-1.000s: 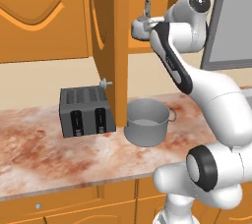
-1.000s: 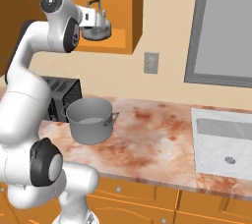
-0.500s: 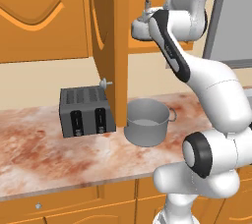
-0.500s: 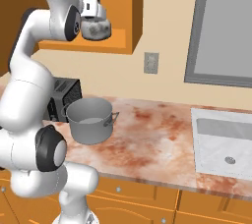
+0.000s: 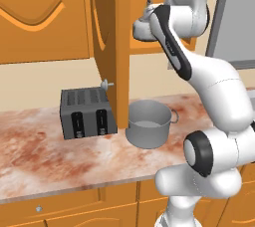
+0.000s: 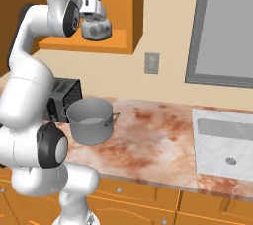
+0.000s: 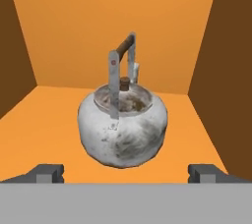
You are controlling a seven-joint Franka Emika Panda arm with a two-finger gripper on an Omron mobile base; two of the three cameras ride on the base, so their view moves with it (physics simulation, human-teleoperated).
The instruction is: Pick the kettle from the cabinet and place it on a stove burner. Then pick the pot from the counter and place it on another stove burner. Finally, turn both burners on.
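Orange cabinet (image 7: pixel 113 26) shelf holds kettle (image 7: pixel 123 129); end effector (image 7: pixel 126 173) open before it.

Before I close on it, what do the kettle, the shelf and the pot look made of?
Kettle: dull mottled silver-grey metal, with what looks like a brown wooden grip on its loop handle. Shelf: flat matte orange, probably painted wood; no grain shows. Pot: smooth plain grey metal, satin sheen.

Kettle (image 7: pixel 123 127) in cabinet (image 7: pixel 98 26), pot (image 5: pixel 148 123) below.
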